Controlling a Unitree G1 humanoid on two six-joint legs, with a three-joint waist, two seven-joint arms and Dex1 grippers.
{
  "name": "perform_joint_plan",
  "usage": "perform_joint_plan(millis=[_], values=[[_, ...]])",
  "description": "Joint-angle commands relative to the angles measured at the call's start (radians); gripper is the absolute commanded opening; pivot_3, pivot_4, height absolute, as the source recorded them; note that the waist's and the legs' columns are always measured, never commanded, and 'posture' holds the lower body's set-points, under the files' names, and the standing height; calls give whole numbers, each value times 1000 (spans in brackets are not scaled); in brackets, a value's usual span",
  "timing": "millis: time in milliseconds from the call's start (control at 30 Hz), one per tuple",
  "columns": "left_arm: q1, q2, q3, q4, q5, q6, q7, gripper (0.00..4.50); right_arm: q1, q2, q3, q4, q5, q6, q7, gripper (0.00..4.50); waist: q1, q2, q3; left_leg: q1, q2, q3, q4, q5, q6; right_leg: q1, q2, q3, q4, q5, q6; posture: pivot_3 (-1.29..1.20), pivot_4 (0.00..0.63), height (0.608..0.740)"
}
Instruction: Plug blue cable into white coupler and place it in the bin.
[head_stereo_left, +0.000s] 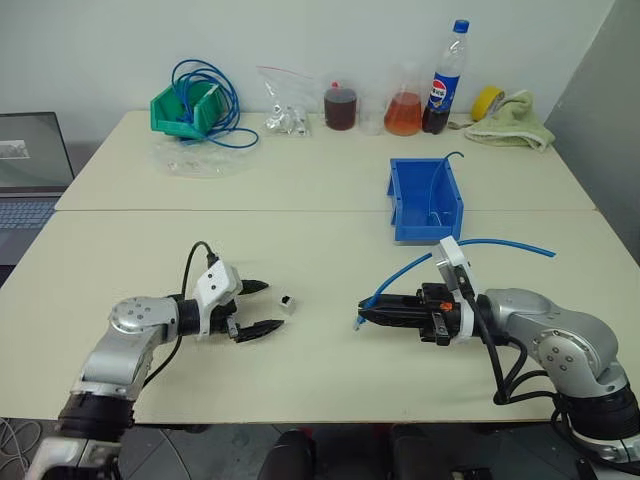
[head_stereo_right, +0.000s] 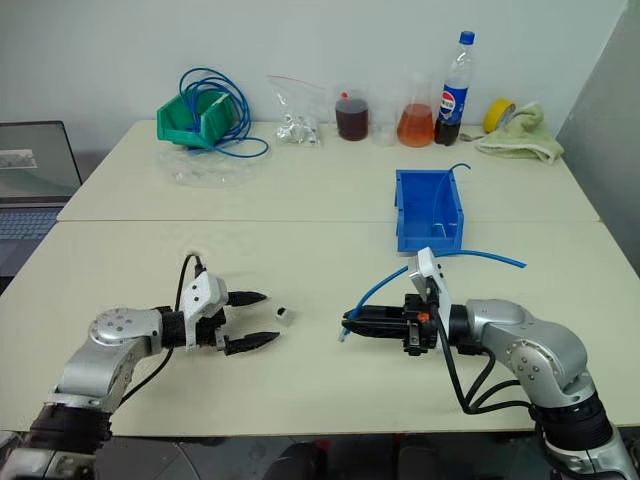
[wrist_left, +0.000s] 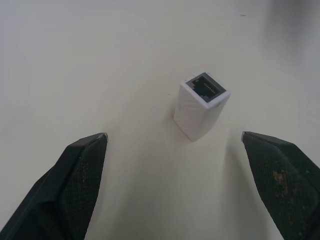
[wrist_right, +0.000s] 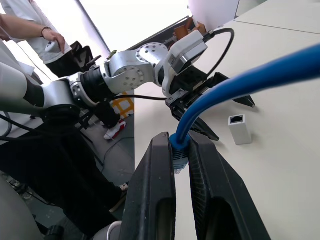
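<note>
Left claw (head_stereo_left: 256, 308) gapes beside white coupler (head_stereo_left: 288, 303); right claw (head_stereo_left: 366, 316) pinches blue cable (head_stereo_left: 400, 272).

cream tables (head_stereo_left: 300, 190), white wall (head_stereo_left: 300, 40)

Our left gripper (head_stereo_left: 259, 307) hovers low, fingers spread wide; our right gripper (head_stereo_left: 366, 316) points level toward it, fingers pinched together.

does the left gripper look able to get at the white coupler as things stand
Probably yes. The left gripper is open and aimed at the white coupler, which stands alone on the table just past its fingertips, with nothing between them. The right gripper, shut on the blue cable, is well aside.
</note>
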Motion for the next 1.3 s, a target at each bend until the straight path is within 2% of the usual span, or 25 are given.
perform_joint_plan(millis=[33,267,467,933,1000,1067,1300], values=[[-81,7,-18,97,39,-130,-60,4500,-11,-4,-6,-36,6,-9,1,107,0,0,0,0,0,0,0,0,0,0,0,0,0,0,0,0,150,740],[-187,-18,-85,225,85,-293,-164,4500,-13,-10,-2,-41,17,8,5,107,-1,0,0,-2,0,0,0,0,0,-2,0,0,0,0,0,0,150,740],[-243,-36,-111,310,109,-364,-202,4500,-14,-14,0,-45,21,17,9,107,-3,0,0,-9,0,0,2,0,0,-9,0,-1,2,0,0,0,150,740],[-274,-67,-130,368,121,-393,-279,4500,-21,-31,-4,-34,21,25,23,107,-4,0,0,-11,-1,-1,3,0,0,-10,0,-1,2,0,0,0,150,740],[-274,-68,-132,368,117,-386,-292,4150,-21,-32,-4,-34,22,27,24,107,-4,0,0,-11,-1,-1,3,0,0,-10,0,-1,2,0,0,0,150,740],[-272,-70,-132,368,117,-382,-300,4029,-22,-33,-5,-33,23,28,24,107,-4,0,0,-11,-1,-1,3,0,0,-10,0,-1,2,0,0,0,150,740],[-251,-81,-133,359,117,-372,-306,2539,-22,-37,-12,-31,25,34,24,107,-4,0,0,-11,-1,-1,3,0,0,-10,0,-1,2,0,0,0,150,740]])
